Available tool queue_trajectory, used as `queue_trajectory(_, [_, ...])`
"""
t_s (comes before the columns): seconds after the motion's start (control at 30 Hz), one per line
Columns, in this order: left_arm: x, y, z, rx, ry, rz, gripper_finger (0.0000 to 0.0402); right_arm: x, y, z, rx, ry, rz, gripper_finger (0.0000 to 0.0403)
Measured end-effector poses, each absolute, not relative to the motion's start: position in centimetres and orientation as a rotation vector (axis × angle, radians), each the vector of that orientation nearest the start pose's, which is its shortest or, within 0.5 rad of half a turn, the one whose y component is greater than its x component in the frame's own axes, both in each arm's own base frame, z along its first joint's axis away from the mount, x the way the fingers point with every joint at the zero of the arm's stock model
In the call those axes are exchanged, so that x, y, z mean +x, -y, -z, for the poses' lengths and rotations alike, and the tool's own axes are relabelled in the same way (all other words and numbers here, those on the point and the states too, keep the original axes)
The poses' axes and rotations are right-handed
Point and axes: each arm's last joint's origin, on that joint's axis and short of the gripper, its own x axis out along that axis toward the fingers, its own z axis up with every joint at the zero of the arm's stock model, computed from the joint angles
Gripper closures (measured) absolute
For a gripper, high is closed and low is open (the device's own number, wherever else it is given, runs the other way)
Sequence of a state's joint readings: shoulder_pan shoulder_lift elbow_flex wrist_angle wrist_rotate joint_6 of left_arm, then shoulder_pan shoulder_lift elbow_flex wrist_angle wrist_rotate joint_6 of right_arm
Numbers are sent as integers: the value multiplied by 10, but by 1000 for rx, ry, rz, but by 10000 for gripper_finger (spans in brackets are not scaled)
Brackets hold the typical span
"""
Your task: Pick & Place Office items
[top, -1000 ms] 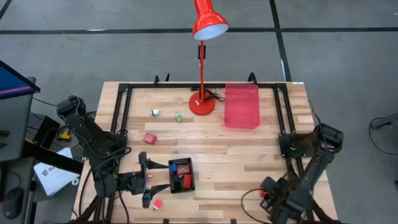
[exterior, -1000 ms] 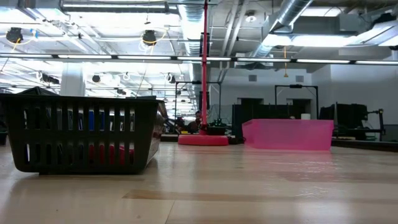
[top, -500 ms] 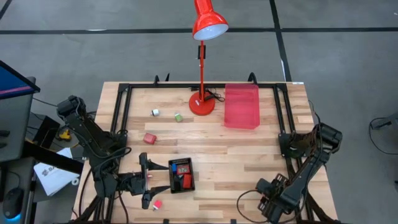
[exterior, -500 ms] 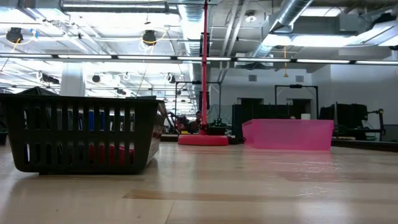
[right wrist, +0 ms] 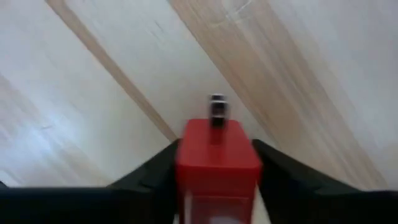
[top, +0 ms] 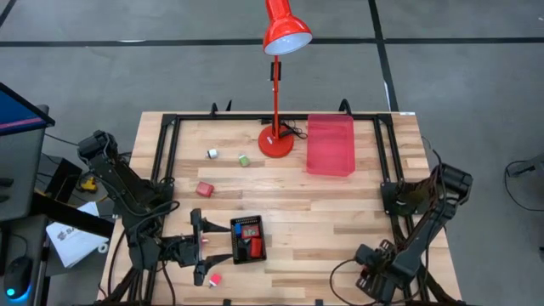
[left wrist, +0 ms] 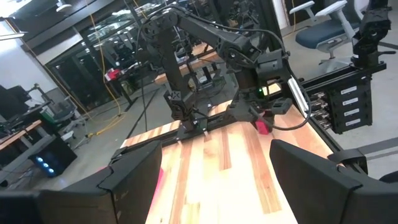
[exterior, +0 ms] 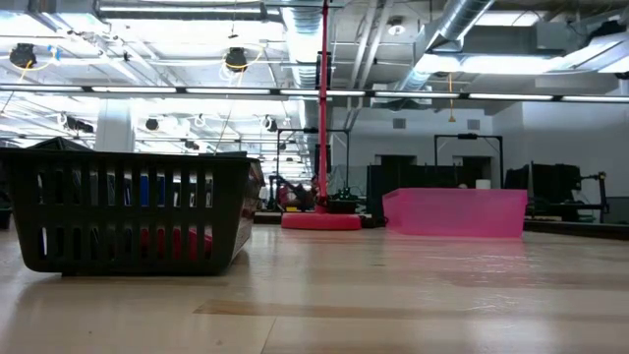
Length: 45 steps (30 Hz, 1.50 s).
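Where the table point(top: 297, 212) meets its near edge on the right, the right gripper point(top: 371, 274) hangs low over the wood, its fingers point(right wrist: 152, 171) pressed against both sides of a red block point(right wrist: 217, 155). The block sits squarely between them, pinched, with a small dark bit at its far end; the plank past it is bare. Seen across the table from the left wrist, that same block shows as a red spot at the right gripper's tip.

At the near left corner, the left gripper point(top: 217, 242) is raised well above the tabletop with its fingers point(left wrist: 134, 180) spread wide and nothing between them. A pink piece point(top: 215, 278) lies below it on the near side, apart from the fingers. Below and in front of the spread fingers stands the black basket point(top: 234, 240), holding red pieces point(top: 255, 246) and a blue one point(top: 237, 228); from table height these show through its slats.

Farther back on the left, a red cube point(top: 204, 189) lies alone on the wood, well apart from both grippers. Beyond it are a green piece point(top: 244, 160) and a white piece point(top: 212, 154), near each other. At the far edge stands the red lamp point(top: 275, 140), and just to its right lies the translucent red tray point(top: 330, 144).
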<state>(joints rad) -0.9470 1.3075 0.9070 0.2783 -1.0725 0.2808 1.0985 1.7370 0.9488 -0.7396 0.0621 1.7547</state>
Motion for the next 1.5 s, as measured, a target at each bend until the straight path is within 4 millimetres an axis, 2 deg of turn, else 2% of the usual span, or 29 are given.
queue_trajectory(0.1, [185, 213, -308, 384, -82, -116, 105, 134, -253, -142, 580, -1389, 444, 300])
queue_trajectory(0.27, [185, 213, -308, 389, -83, -115, 105, 155, -241, -151, 549, -1222, 421, 298])
queue_trajectory(0.4, [185, 214, -309, 401, -77, -114, 105, 186, -214, -169, 468, -1022, 428, 298])
queue_trajectory(0.53, [185, 214, -309, 417, -76, -109, 105, 218, -167, -197, 375, -817, 519, 298])
queue_trajectory(0.7, [185, 214, -310, 426, -76, -109, 105, 244, -86, -232, 376, -662, 739, 298])
queue_trajectory(0.8, [185, 214, -310, 426, -76, -109, 105, 247, -34, -248, 435, -644, 847, 298])
queue_trajectory(0.93, [185, 214, -310, 425, -76, -109, 105, 239, 30, -260, 578, -643, 955, 298])
queue_trajectory(1.07, [185, 214, -310, 425, -76, -109, 105, 232, 89, -259, 711, -645, 1010, 298])
queue_trajectory(1.2, [185, 214, -310, 424, -76, -110, 105, 228, 133, -237, 825, -702, 1093, 298])
queue_trajectory(1.3, [185, 214, -310, 422, -76, -110, 105, 230, 152, -216, 845, -786, 1127, 298])
queue_trajectory(1.5, [185, 213, -309, 418, -79, -131, 105, 239, 169, -183, 792, -904, 1120, 298])
